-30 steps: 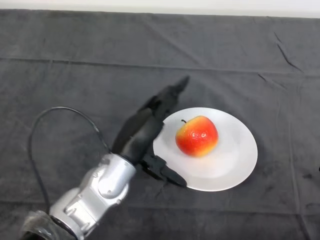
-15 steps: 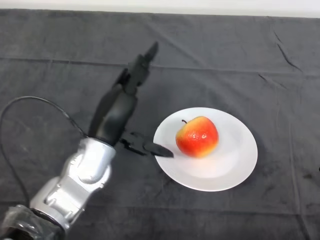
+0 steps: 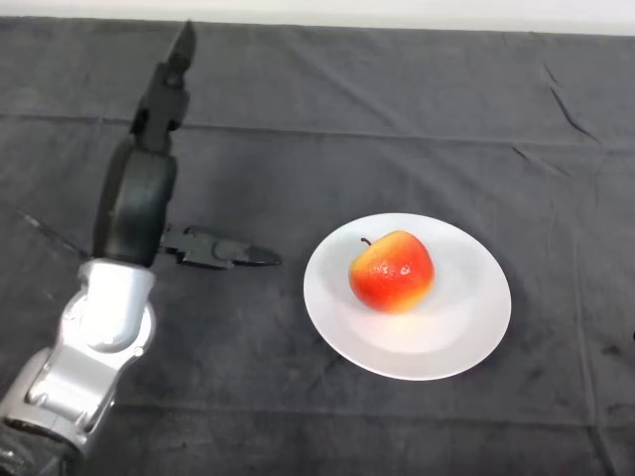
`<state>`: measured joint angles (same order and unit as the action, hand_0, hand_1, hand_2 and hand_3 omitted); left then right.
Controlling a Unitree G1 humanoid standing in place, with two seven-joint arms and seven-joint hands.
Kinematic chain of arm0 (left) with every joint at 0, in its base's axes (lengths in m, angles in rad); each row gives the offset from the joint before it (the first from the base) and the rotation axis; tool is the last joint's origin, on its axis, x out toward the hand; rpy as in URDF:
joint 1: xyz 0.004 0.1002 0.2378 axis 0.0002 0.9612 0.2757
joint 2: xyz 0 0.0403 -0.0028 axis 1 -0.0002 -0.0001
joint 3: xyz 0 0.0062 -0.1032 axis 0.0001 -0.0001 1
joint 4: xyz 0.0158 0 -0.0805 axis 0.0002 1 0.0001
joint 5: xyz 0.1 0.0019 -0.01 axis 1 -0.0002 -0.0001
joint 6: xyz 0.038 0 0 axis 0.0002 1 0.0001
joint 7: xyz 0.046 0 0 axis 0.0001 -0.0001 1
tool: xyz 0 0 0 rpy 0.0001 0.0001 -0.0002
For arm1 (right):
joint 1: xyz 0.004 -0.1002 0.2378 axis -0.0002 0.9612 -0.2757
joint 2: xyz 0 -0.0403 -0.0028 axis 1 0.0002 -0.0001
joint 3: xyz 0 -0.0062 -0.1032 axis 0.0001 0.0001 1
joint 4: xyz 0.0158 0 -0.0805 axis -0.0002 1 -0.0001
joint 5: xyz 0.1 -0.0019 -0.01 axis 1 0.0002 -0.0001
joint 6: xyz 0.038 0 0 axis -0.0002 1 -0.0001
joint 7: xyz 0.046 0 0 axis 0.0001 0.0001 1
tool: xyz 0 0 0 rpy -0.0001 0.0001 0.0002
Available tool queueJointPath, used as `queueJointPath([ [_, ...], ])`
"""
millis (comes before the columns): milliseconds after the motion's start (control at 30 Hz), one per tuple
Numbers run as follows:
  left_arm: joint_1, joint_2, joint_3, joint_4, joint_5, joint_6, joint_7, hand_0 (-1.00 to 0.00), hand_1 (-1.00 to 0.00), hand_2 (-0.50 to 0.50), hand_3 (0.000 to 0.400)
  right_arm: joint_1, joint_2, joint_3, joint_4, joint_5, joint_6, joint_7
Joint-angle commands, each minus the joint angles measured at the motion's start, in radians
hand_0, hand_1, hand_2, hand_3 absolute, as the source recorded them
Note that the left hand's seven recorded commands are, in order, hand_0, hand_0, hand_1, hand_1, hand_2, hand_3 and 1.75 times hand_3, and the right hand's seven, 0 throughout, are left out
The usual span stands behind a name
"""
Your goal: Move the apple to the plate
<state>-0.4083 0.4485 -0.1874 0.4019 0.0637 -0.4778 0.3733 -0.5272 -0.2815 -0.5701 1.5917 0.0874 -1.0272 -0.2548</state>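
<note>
A red and yellow apple (image 3: 391,270) lies tipped on its side on a white round plate (image 3: 466,317), a little left of the plate's middle. My left hand (image 3: 136,203) is open and empty, well to the left of the plate. Its fingers (image 3: 167,87) point straight toward the far edge of the table, and its thumb (image 3: 223,254) sticks out to the right, ending short of the plate's rim. The hand touches neither the apple nor the plate.
A dark wrinkled cloth (image 3: 397,109) covers the whole table. A pale strip of wall (image 3: 397,12) runs along the far edge.
My hand has swung left and away from the plate, from beside its rim to well clear of it. The apple and plate have not moved.
</note>
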Motion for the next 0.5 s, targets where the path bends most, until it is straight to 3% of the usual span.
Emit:
queueJointPath([
  [33,0.033,0.048,0.034,0.02,-0.012,-0.021,0.016,0.0,0.0,0.0,0.0,0.098,0.078,-0.0038,0.09,0.0174,0.092,0.0016],
  [500,0.108,0.091,0.189,-0.005,-0.05,-0.041,0.031,0.0,0.0,0.0,0.0,0.098,0.078,-0.003,0.089,0.0183,0.092,0.0017],
])
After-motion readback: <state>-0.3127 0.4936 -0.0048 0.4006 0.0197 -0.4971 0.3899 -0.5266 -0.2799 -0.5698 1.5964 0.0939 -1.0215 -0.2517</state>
